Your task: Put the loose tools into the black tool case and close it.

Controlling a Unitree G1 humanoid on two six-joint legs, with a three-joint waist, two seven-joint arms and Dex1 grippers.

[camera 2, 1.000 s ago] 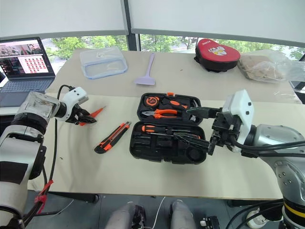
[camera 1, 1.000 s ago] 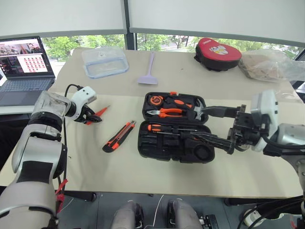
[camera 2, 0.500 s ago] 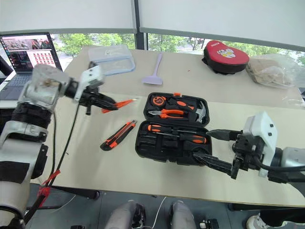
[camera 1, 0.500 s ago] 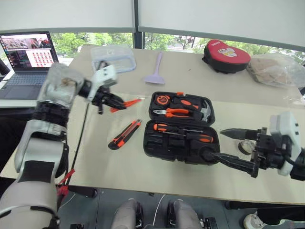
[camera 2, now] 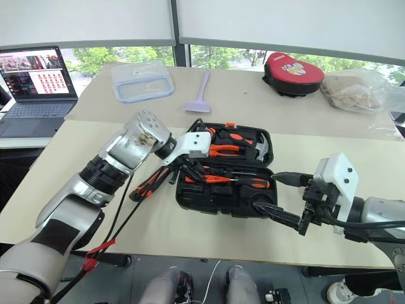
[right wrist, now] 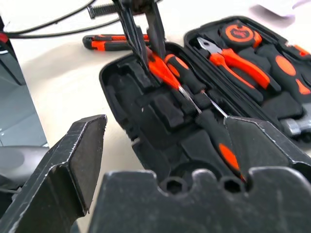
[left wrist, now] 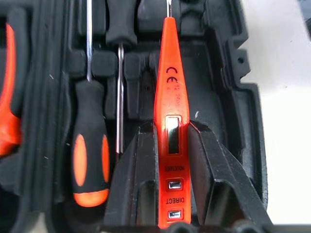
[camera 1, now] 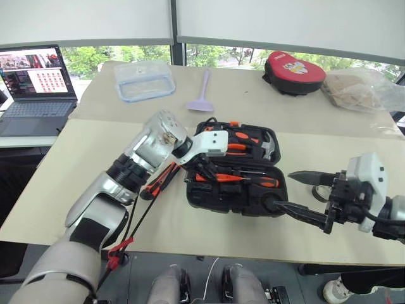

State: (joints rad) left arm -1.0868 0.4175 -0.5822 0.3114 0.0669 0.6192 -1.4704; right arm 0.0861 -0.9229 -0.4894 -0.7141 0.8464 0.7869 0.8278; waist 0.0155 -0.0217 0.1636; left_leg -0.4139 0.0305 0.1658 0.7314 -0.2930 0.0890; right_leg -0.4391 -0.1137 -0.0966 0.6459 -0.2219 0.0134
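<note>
Left claw (left wrist: 171,160) clamps slim orange plastic tester screwdriver (left wrist: 167,97) over open black moulded tool case (camera 1: 209,196); right claw (camera 1: 304,197) wide, empty. Next: seat in slot beneath claw, release.

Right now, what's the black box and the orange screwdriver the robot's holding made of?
The black tool case looks like hard matte plastic, with moulded slots inside. The orange screwdriver looks like glossy, slightly see-through plastic with printed marks; its thin tip seems metal.
</note>
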